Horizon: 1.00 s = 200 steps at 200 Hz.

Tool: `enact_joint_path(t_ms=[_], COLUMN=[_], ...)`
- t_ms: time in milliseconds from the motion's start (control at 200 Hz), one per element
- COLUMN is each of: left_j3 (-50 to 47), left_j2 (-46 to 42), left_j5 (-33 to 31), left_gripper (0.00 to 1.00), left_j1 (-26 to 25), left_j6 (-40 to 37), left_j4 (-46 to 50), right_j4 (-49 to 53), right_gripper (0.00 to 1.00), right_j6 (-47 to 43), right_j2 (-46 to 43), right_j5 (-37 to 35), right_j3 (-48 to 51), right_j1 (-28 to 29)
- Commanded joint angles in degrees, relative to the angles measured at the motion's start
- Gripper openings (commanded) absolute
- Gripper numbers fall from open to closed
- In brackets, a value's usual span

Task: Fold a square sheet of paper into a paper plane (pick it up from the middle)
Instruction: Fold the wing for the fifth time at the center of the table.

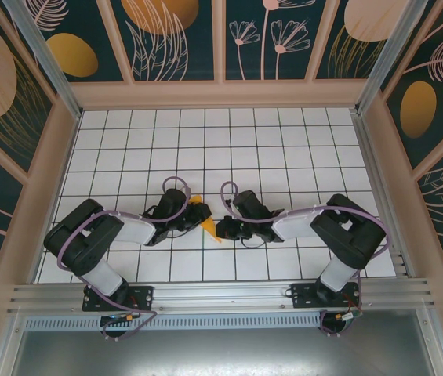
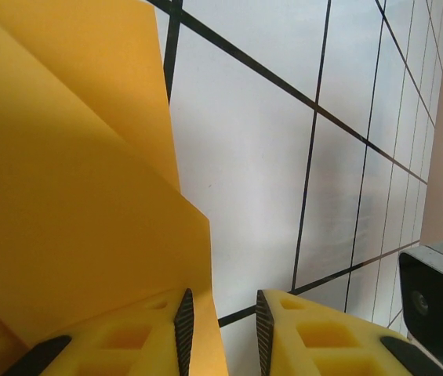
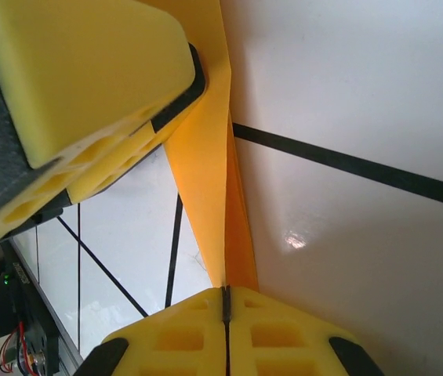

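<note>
Arms bent inward, wrists low over table centre. Right gripper clamped on tip of folded paper. Left gripper parted, paper lying against one finger, not pinched.

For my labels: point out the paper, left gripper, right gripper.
paper (image 2: 72, 196): left wrist view, flat folded face.
left gripper (image 2: 221, 317): left wrist view, midway between fingertips.
right gripper (image 3: 226, 298): right wrist view, where fingertips meet.
</note>
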<state>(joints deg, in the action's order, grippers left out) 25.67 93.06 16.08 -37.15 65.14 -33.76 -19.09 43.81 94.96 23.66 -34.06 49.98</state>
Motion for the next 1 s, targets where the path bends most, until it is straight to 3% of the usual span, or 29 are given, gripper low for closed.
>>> enact_joint_path(t_ms=[0, 280, 686, 996], left_j3=[-0.4, 0.0, 0.2, 0.2], left_j2=[2.0, 2.0, 1.9, 2.1], left_j5=[-3.9, -3.9, -3.9, -3.7], left_gripper=[0.3, 0.3, 0.3, 0.29], left_j1=[0.6, 0.6, 0.6, 0.6], left_j6=[-1.0, -1.1, -1.2, -1.2], left_j4=[6.5, 6.5, 7.0, 6.9], right_j4=[4.0, 6.8, 11.5, 10.3], right_gripper=[0.06, 0.05, 0.11, 0.11], right_j6=[0.3, 1.0, -0.2, 0.9], right_j2=[-0.4, 5.1, -2.9, -1.6], right_j5=[1.8, 0.9, 0.6, 1.3], right_j3=[3.5, 4.8, 1.4, 3.6], right_j1=[0.4, 0.9, 1.1, 1.1])
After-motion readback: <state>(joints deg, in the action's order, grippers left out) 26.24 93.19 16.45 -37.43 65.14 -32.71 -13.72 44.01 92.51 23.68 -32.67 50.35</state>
